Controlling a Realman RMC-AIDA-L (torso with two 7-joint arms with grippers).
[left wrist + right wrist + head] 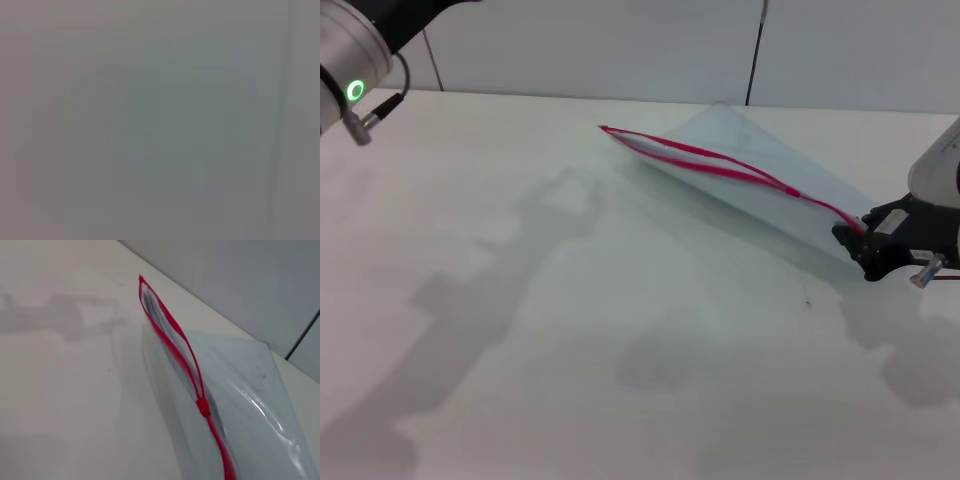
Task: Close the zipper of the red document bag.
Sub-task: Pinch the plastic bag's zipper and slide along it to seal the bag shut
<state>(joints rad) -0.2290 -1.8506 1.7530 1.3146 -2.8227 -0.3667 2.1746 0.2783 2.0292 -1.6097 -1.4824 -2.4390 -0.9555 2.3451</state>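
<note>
Worktop (570, 330): wide, pale, matte, carrying soft arm shadows.

Bag (760, 160): lies on the right half of the worktop, toward the far side. Flat translucent blue-grey plastic, thin and crinkly, glossy where it catches light in the right wrist view (260, 405). Its zip edge is raised off the surface, so the pouch tents up like a shallow wedge.

Zipper (720, 165): bright red strip, long axis running diagonally from the far-left tip down to the near-right corner. Mostly open: the two red tapes bow apart along most of the length and meet only at the slider (794, 190), a small red nub close to the near-right end. Same seen close in the right wrist view, slider (203, 407) with the tapes splitting beyond it.

Right gripper (865, 240): black, at the bag's near-right corner, fingers clamped on that end of the zip edge as best I can judge. So the slider sits just up-strip from it, and the open run stretches away far-left.

Left arm (355, 60): high at the far-left corner, well apart from the bag; fingers about half open. Its wrist view shows only grey blur.

Judgement: the right arm anchors the end; closing means dragging the slider far-left along the strip.
</note>
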